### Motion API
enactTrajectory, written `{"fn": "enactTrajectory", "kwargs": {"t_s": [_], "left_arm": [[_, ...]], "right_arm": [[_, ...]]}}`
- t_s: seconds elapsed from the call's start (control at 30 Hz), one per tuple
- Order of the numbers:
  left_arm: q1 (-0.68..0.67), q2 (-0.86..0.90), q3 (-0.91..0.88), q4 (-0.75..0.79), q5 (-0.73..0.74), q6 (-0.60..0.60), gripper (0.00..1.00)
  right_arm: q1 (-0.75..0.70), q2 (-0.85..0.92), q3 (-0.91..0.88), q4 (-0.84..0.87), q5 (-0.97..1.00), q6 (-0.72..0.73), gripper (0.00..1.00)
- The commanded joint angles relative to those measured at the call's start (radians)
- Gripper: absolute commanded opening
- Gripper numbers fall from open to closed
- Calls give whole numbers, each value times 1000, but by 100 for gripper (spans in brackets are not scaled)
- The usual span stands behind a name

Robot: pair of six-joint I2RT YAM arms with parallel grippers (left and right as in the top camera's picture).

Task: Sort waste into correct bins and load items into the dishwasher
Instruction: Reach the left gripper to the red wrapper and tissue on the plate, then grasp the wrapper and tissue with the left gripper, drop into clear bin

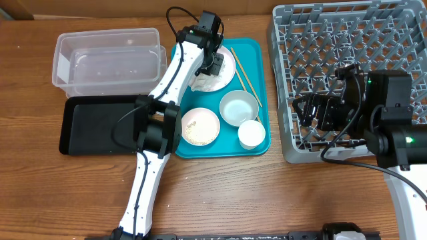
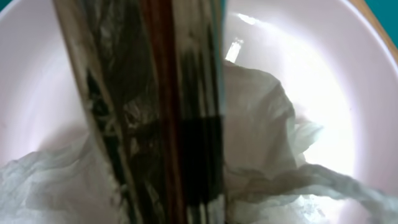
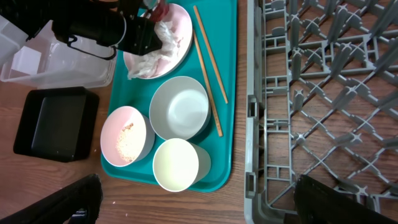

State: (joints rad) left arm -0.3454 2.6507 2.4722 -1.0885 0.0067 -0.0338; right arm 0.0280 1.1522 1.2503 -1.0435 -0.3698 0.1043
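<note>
My left gripper (image 1: pixel 215 63) is down over the pale pink plate (image 1: pixel 227 72) on the teal tray. It appears shut on the crumpled white napkin (image 1: pixel 203 83) that lies on the plate. Chopsticks (image 1: pixel 243 73) lie beside the plate. A pink bowl with rice grains (image 1: pixel 199 127), a white bowl (image 1: pixel 239 107) and a cup (image 1: pixel 251 133) stand nearer on the tray. My right gripper (image 1: pixel 308 110) is wide open and empty (image 3: pixel 199 208), above the left edge of the grey dish rack (image 1: pixel 353 47).
The clear tub (image 1: pixel 107 57) and the black tray (image 1: pixel 97 123) stand left of the teal tray (image 1: pixel 257 53). The left arm stretches over the black tray's right end. Bare wooden table lies in front.
</note>
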Motion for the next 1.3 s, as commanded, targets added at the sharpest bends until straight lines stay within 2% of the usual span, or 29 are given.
{"fn": "enactTrajectory", "kwargs": {"t_s": [0.0,0.13,0.4,0.6,0.9,1.1,1.23,1.27], "left_arm": [[-1,-51,83,-32,1,-8,4],[0,-155,142,-101,1,-8,4],[5,-336,144,-251,5,-8,4],[41,-396,144,-314,16,-21,4],[228,-360,140,-312,0,-151,4],[361,-223,139,-307,-16,-288,4],[398,-142,139,-293,-13,-307,4],[404,-130,139,-290,-11,-307,7]], "right_arm": [[6,-2,26,0,-6,0,100],[6,-2,26,-3,-6,0,100],[6,-2,26,-2,-6,0,100],[6,-2,26,-2,-6,0,100],[6,-2,26,-2,-6,0,100],[6,-1,26,-1,-6,0,100],[6,0,26,0,-6,0,100],[6,0,26,0,-6,0,100]]}}
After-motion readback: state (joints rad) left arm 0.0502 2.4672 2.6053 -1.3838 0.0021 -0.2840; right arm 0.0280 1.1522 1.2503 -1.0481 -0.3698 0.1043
